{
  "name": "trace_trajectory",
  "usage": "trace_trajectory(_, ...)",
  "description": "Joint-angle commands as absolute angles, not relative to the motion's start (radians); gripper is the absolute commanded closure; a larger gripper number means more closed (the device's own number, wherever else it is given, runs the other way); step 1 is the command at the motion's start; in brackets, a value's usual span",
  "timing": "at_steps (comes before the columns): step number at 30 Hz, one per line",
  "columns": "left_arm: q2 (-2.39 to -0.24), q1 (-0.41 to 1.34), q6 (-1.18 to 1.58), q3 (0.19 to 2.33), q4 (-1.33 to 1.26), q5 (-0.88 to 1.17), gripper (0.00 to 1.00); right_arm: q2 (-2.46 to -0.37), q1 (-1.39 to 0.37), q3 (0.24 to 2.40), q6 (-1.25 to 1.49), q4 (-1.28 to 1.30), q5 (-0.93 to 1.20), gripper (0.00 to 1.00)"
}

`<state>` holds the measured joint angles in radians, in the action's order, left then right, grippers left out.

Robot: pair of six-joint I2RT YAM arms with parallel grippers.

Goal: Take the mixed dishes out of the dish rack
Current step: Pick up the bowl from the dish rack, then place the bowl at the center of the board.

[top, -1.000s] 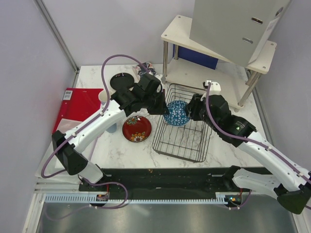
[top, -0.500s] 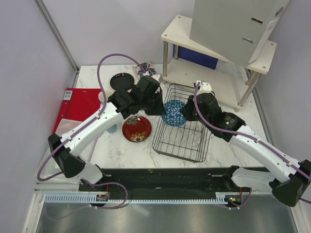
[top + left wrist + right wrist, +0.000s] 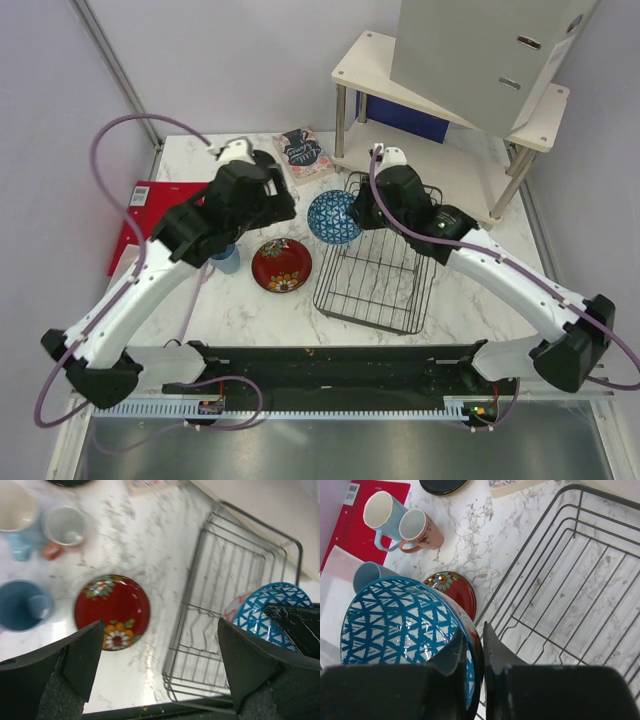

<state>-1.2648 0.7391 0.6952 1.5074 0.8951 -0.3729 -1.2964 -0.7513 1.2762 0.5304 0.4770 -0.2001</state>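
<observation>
My right gripper (image 3: 472, 650) is shut on the rim of the blue-and-white patterned bowl (image 3: 405, 630), one finger inside and one outside. In the top view that bowl (image 3: 333, 217) hangs tilted over the far left edge of the black wire dish rack (image 3: 380, 260), with the right gripper (image 3: 356, 212) at its right side. No dishes show in the rack (image 3: 580, 580). My left gripper (image 3: 165, 665) is open and holds nothing, up above the table left of the rack (image 3: 235, 605). The left gripper (image 3: 262, 205) is clear of the bowl.
A dark red flowered plate (image 3: 281, 264) lies left of the rack. Further left stand a light-blue cup (image 3: 382, 512), a salmon-pink mug (image 3: 420, 530) and another blue cup (image 3: 226, 258). A black plate (image 3: 442, 485), a patterned booklet (image 3: 305, 153), a red folder (image 3: 150, 215) and a white shelf (image 3: 450, 110) border the area.
The left gripper opened, left the bowl and drew back up and to the left. The right gripper closed on the bowl's rim and carried it toward the rack's far left edge.
</observation>
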Motion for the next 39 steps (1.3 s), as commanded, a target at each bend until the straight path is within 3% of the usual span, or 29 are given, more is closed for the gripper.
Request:
trace_trajectory(1,-1.076,0.703,0.721,1.422,0.946,-0.649,0.01,-1.405,-0.744,1.362,0.464,0.396,-0.086,1.0)
trace_trajectory(2,-1.048,0.703,0.733,1.404,0.956,-0.696,0.01,-1.448,-0.744,1.362,0.434,0.378,-0.062,0.91)
trace_trajectory(5,-0.93,0.703,0.773,1.319,0.959,-0.794,0.01,-1.518,-0.744,1.336,0.378,0.29,-0.002,0.87)
trace_trajectory(11,-0.787,0.703,0.755,1.206,0.913,-0.833,0.01,-1.656,-0.744,1.402,0.356,0.204,0.184,1.0)
trace_trajectory(23,-0.744,0.703,0.769,1.111,0.904,-0.812,0.01,-1.949,-0.749,1.534,0.348,0.124,0.344,1.0)
trace_trajectory(39,-0.788,0.703,0.758,1.049,0.856,-0.772,0.01,-2.16,-0.765,1.603,0.314,0.123,0.394,1.0)
